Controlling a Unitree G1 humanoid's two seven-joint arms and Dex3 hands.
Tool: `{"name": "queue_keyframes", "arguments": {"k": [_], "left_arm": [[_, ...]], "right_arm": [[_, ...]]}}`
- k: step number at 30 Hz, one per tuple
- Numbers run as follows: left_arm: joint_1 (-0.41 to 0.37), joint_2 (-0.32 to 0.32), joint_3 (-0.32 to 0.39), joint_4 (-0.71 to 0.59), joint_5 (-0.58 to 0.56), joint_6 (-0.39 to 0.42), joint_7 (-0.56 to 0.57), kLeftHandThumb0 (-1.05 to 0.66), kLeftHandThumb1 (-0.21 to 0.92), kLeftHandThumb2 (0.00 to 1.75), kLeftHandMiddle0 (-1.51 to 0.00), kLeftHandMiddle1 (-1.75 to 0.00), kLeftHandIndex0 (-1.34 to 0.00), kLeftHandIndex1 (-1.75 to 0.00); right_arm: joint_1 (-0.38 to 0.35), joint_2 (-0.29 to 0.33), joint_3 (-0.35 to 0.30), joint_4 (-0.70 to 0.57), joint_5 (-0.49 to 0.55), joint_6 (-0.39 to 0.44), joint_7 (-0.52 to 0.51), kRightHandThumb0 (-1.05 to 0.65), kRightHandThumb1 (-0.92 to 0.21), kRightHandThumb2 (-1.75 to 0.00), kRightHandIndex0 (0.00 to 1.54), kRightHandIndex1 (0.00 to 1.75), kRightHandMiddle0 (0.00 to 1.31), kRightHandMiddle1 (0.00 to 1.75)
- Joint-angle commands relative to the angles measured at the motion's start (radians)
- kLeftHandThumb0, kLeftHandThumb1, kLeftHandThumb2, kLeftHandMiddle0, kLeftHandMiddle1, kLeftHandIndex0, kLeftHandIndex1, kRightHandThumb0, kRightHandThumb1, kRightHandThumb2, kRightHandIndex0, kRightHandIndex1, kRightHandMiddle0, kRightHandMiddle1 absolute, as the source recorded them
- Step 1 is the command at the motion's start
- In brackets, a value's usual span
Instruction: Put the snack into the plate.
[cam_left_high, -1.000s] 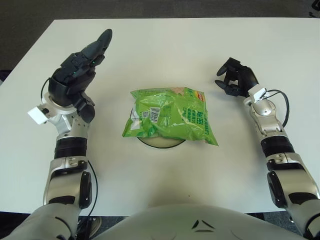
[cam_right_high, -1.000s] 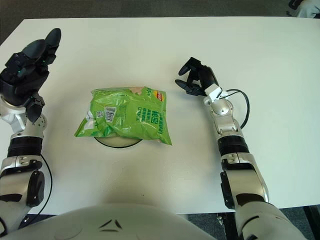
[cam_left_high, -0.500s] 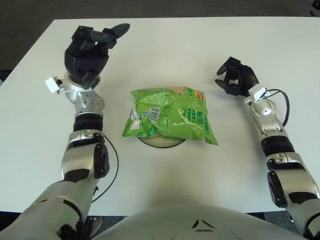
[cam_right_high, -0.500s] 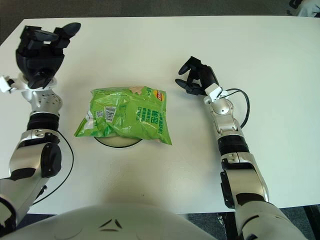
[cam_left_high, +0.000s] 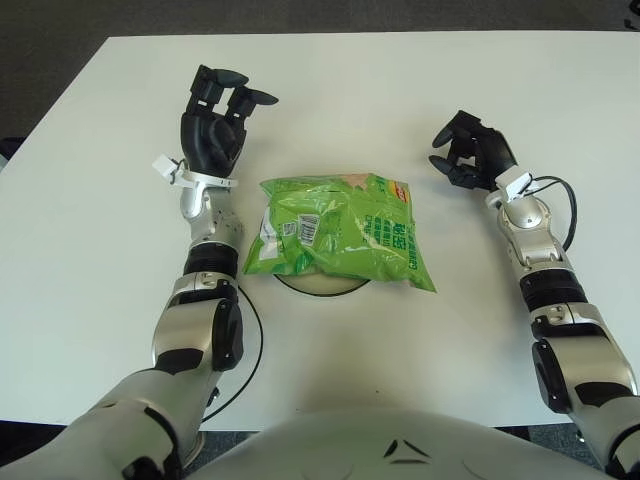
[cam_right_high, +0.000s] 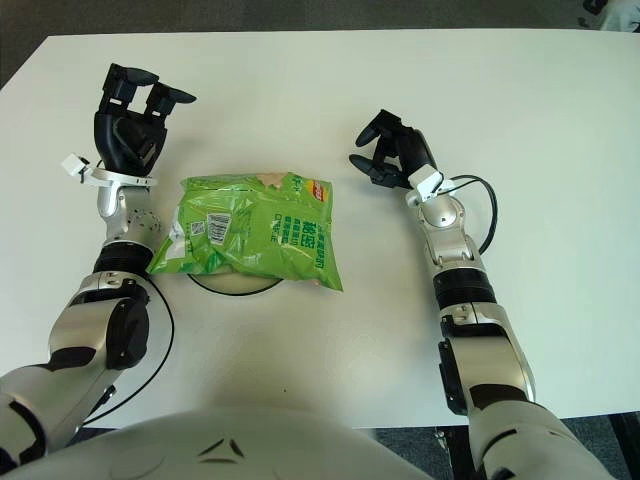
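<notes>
A green snack (cam_left_high: 340, 238) lies on the plate (cam_left_high: 322, 284) between the raised, open, empty left hand (cam_left_high: 215, 125) and loosely curled, empty right hand (cam_left_high: 468, 162).

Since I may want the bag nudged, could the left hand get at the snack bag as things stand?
Probably yes. The left hand is raised just beyond the left end of the snack bag, fingers open and holding nothing, with only bare table between them. The right hand shows further off, on the bag's other side.
</notes>
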Motion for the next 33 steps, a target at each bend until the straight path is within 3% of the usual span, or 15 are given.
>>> {"name": "queue_keyframes", "arguments": {"k": [1, 16, 24, 28, 33], "left_arm": [[0.168, -0.001, -0.053, 0.008, 0.215, 0.237, 0.368, -0.01, 0.48, 1.08, -0.53, -1.68, -0.33, -1.67], [0.265, -0.039, -0.083, -0.204, 0.297, 0.455, 0.494, -0.01, 0.42, 1.19, -0.50, -1.74, -0.36, -1.72], [0.282, -0.041, -0.089, -0.239, 0.313, 0.475, 0.503, -0.01, 0.40, 1.19, -0.52, -1.75, -0.43, -1.63], [0.286, -0.036, -0.097, -0.244, 0.335, 0.466, 0.510, -0.29, 0.70, 0.81, -0.69, -1.75, -0.32, -1.72], [0.284, -0.026, -0.100, -0.249, 0.347, 0.482, 0.506, -0.35, 0.78, 0.70, -0.74, -1.75, -0.29, -1.74]], "right_arm": [[0.145, 0.114, -0.055, 0.121, 0.071, 0.020, -0.053, -0.37, -0.87, -0.35, 0.88, 1.75, 0.49, 1.47], [0.144, 0.141, -0.092, 0.142, 0.045, -0.032, -0.073, -0.37, -0.88, -0.34, 0.90, 1.75, 0.49, 1.47], [0.152, 0.148, -0.100, 0.135, 0.045, -0.034, -0.070, -0.37, -0.88, -0.33, 0.89, 1.75, 0.48, 1.48], [0.155, 0.150, -0.103, 0.126, 0.048, -0.029, -0.068, -0.37, -0.88, -0.33, 0.89, 1.75, 0.48, 1.48], [0.157, 0.150, -0.107, 0.117, 0.049, -0.022, -0.065, -0.37, -0.88, -0.33, 0.89, 1.75, 0.48, 1.48]]}}
